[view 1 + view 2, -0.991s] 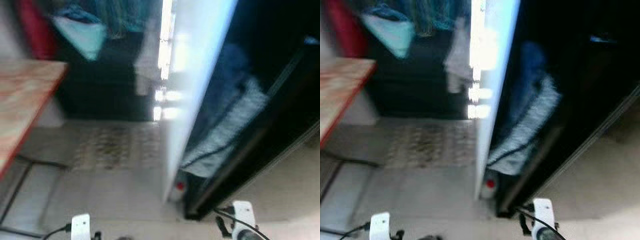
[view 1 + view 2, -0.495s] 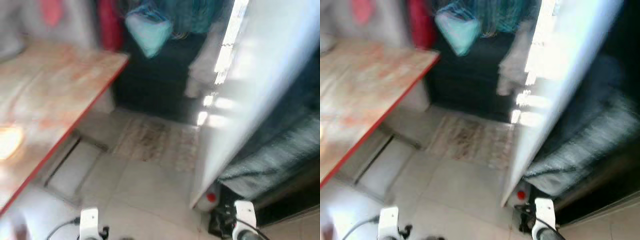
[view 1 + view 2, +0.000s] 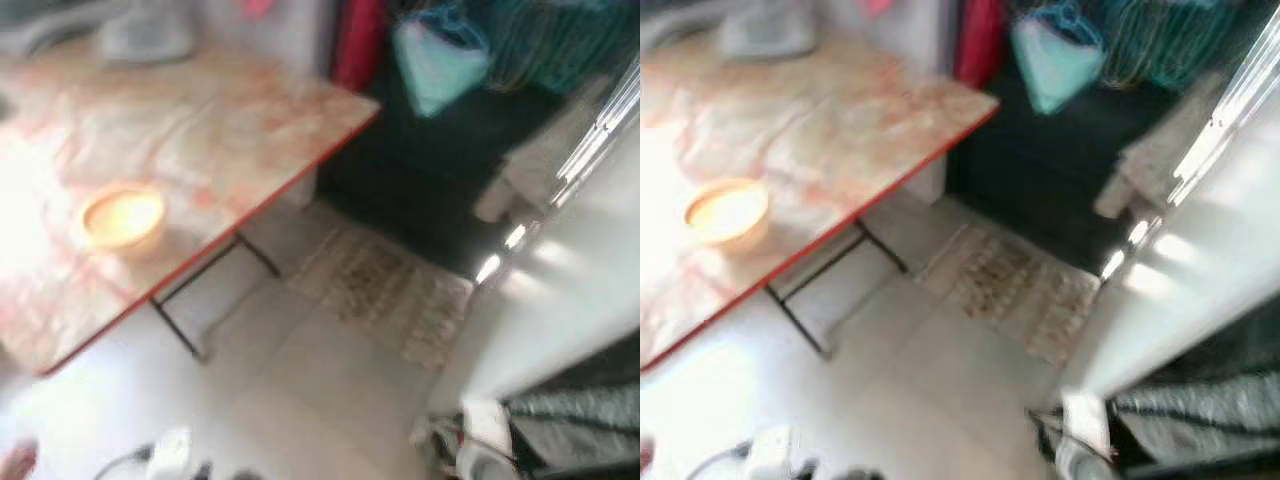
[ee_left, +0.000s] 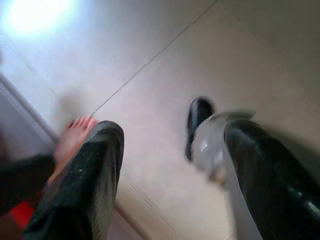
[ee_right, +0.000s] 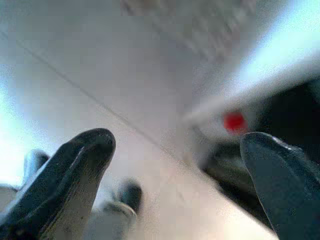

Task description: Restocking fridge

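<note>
The head views are blurred, looking down at a pale tiled floor (image 3: 300,400). On the robot's left stands a counter (image 3: 220,130) with a mottled orange-and-cream top and a red edge, on thin dark folding legs; a shallow yellowish bowl (image 3: 122,217) sits on it near the front edge, and something grey and indistinct lies at the far end. On the right, the fridge door (image 3: 570,290) stands open as a broad white panel, its long axis running upright and leaning toward the upper right of the view, its edge catching bright reflections; dark fridge space with a pale striped mass lies behind its lower end. Between counter and door a patterned mat (image 3: 385,295) lies on the floor, before a dark piece of furniture with a turquoise bag (image 3: 440,65) and red cloth hanging above it. Both arms hang low. The left gripper (image 4: 170,165) points down at the floor, its jaws apart with nothing between them; a person's bare foot (image 4: 75,137) shows on the tiles just past one finger, and the robot's own dark foot beyond the other. The right gripper (image 5: 185,170) also hangs over the tiles, jaws spread wide and holding nothing, with a small red cap (image 5: 234,121) visible at the foot of the white door.
</note>
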Robot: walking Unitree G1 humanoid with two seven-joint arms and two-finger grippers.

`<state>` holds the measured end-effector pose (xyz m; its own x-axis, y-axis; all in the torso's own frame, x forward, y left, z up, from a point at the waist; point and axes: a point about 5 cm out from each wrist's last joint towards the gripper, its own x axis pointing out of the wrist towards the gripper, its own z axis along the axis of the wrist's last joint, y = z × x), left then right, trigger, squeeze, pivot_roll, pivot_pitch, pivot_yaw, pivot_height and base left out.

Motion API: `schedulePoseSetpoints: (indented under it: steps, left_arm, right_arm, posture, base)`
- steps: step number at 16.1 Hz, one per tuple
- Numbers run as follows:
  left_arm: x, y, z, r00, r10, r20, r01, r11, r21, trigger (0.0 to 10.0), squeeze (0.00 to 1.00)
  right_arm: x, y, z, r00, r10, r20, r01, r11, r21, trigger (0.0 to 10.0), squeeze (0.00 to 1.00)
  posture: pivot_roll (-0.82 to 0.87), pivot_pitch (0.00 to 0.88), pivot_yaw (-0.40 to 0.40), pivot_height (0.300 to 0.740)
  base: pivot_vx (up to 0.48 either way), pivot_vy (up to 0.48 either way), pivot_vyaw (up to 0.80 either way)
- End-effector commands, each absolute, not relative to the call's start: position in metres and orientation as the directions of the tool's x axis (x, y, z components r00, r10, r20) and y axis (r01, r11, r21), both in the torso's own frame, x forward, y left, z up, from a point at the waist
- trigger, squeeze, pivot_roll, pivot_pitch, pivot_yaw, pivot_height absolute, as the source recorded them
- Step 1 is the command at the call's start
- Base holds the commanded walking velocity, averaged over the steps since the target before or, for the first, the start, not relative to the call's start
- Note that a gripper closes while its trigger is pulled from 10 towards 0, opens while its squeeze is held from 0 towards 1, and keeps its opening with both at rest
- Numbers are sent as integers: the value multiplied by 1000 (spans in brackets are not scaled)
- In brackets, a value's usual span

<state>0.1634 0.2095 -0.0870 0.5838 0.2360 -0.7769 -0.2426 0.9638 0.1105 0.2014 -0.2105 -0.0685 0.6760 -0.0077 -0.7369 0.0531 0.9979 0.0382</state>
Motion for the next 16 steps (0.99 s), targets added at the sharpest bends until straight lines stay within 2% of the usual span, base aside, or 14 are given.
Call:
schedulePoseSetpoints:
  steps: [1,4,6,11,13,16]
  left_arm:
    - [157,205,-90,575,226,-786,-247,964,96,10000,0]
    - [145,207,-94,559,246,-792,-290,953,92,10000,0]
    - [135,206,-97,546,241,-802,-285,954,93,10000,0]
    - [133,206,-98,545,234,-806,-271,958,94,10000,0]
    - [152,205,-91,607,214,-765,-234,968,85,10000,0]
    - [172,206,-78,704,244,-666,-238,966,102,10000,0]
  right_arm:
    - [190,-218,-73,651,-17,-759,54,998,24,10000,0]
    - [190,-211,-75,639,13,-769,1,1000,18,10000,0]
    - [193,-209,-73,647,24,-762,-15,1000,18,10000,0]
    - [194,-208,-73,650,25,-759,-18,1000,17,10000,0]
    - [185,-208,-78,629,10,-777,31,999,37,10000,0]
    - [183,-208,-79,623,18,-782,19,999,39,10000,0]
  posture:
    - [0,135,-105,740]
    - [32,153,-123,740]
    - [12,169,-108,740]
    - [-9,172,-98,740]
    - [-11,180,-82,740]
    - [-13,186,-79,740]
  base:
    - [0,0,800]
    - [0,0,800]
    - [0,0,800]
    - [0,0,800]
    - [0,0,309]
    - [0,0,0]
